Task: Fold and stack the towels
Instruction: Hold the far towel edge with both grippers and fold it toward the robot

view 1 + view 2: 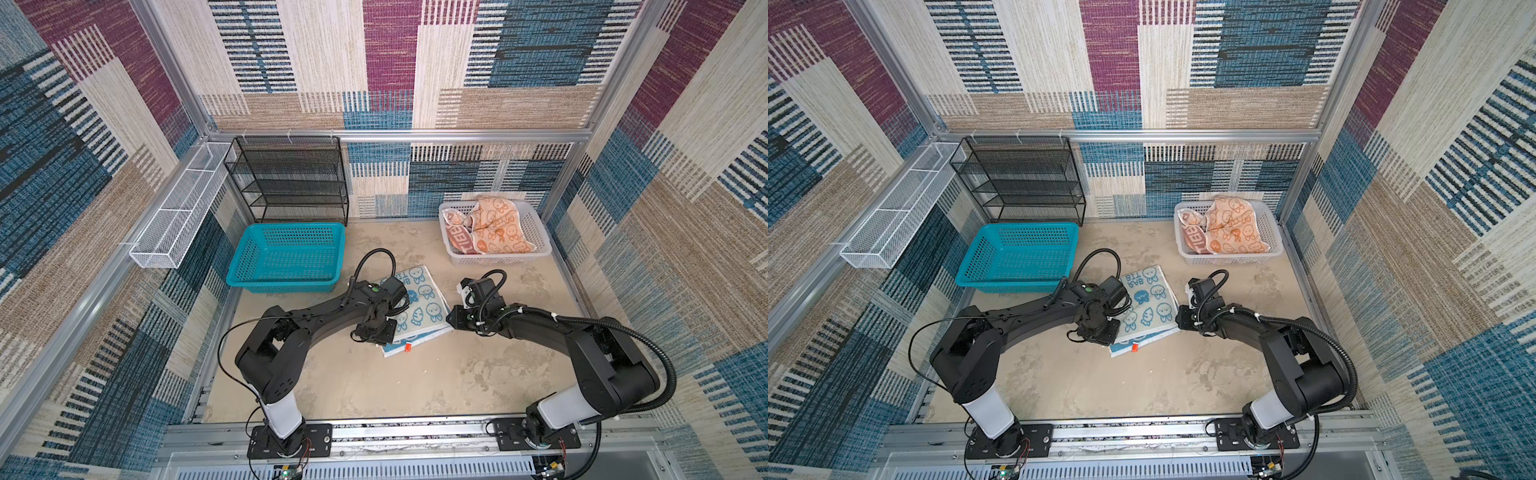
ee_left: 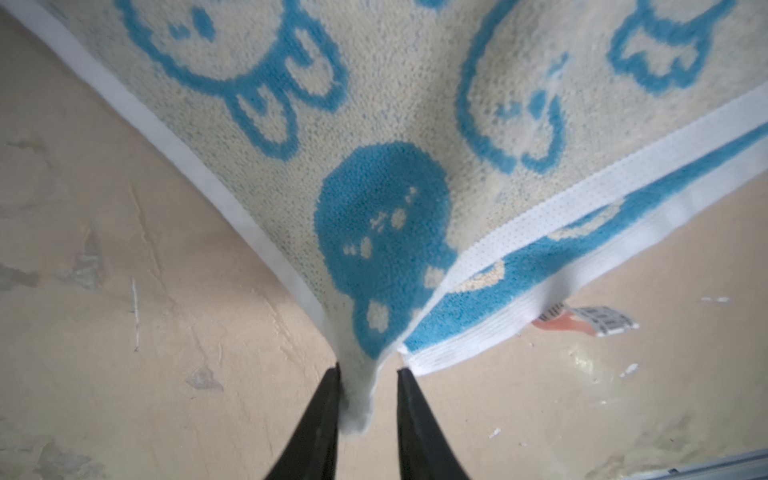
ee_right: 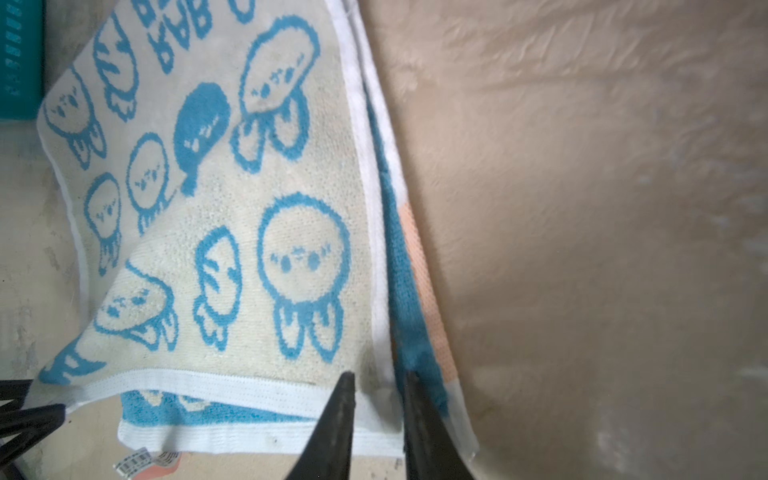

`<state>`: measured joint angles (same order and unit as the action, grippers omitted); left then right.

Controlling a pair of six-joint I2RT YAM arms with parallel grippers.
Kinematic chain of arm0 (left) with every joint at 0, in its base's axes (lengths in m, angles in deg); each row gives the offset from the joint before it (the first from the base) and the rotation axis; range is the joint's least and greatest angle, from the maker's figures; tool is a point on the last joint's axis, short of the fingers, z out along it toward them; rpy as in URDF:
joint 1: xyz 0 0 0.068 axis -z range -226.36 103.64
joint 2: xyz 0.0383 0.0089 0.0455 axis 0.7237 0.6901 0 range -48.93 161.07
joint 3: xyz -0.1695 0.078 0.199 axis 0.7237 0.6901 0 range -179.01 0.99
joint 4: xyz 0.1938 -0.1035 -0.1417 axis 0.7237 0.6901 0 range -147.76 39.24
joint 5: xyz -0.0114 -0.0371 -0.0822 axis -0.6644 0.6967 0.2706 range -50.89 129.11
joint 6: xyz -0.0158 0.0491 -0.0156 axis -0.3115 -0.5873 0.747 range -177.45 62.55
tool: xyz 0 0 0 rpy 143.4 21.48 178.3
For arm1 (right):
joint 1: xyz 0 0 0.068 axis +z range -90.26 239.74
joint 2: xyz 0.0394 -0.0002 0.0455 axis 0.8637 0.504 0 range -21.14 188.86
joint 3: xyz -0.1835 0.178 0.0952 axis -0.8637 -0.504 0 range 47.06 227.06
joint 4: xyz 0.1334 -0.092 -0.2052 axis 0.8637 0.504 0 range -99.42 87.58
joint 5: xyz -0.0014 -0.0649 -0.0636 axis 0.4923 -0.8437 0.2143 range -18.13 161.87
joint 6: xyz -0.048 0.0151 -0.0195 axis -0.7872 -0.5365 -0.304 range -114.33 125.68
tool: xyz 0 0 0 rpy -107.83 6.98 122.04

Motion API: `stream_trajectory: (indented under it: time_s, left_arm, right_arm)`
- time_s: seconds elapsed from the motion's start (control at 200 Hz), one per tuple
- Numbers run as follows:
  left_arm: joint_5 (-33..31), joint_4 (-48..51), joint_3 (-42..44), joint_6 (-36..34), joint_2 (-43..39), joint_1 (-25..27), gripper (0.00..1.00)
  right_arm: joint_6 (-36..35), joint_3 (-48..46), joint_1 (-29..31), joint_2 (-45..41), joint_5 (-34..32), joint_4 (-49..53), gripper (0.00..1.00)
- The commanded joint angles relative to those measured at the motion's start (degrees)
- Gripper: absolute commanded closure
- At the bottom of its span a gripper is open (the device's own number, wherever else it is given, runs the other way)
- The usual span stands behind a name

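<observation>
Teal plastic lattice basket stands at the left. Beside it the left claw is slightly parted, and a corner of the folded pale terry towel with blue rabbit faces rests against one tip. This towel lies mid-tabletop. The right claw, also narrowly parted, straddles the towel's hem. Farther right, a white plastic basket holds a crumpled orange towel with white rabbit faces and a whitish lettered towel.

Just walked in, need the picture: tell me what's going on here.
Both arms are at the pale terry towel with blue rabbit faces, which lies folded over. The left end effector has its jaws parted, a corner loose between them; the right end effector straddles the other near corner, grip unclear. The orange rabbit towel and whitish lettered towel lie crumpled in the white plastic basket.
</observation>
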<state>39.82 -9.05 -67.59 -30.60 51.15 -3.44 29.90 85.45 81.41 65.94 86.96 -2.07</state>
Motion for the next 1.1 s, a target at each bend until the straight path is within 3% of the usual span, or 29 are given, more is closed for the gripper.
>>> stream_trajectory:
  time_s: [0.0,0.356,0.546,0.726,0.902,1.097]
  left_arm:
    - [0.83,-0.67,0.02,0.49,-0.02,0.13,0.73]
    - [0.74,-1.42,0.77,0.63,0.67,0.24,0.74]
    - [0.7,-2.05,0.78,0.81,0.57,0.24,0.74]
    - [0.59,-2.15,0.45,0.81,-0.14,0.24,0.77]
    - [1.12,-2.2,0.41,0.76,-0.54,0.24,0.81]
    - [2.47,-2.39,0.24,0.86,-1.55,0.41,0.78]
  right_arm:
    - [0.91,-0.07,0.01,-0.61,1.38,-0.54,0.71]
    - [1.35,-2.49,0.16,0.24,1.86,-1.97,0.66]
    - [1.53,-1.93,0.14,-0.31,0.91,-1.34,0.86]
    - [1.1,0.81,0.11,-2.82,-0.76,1.77,0.98]
    - [0.47,2.77,0.1,-4.34,-0.98,4.07,1.0]
    - [-0.4,3.43,0.14,-6.16,-1.86,5.87,1.0]
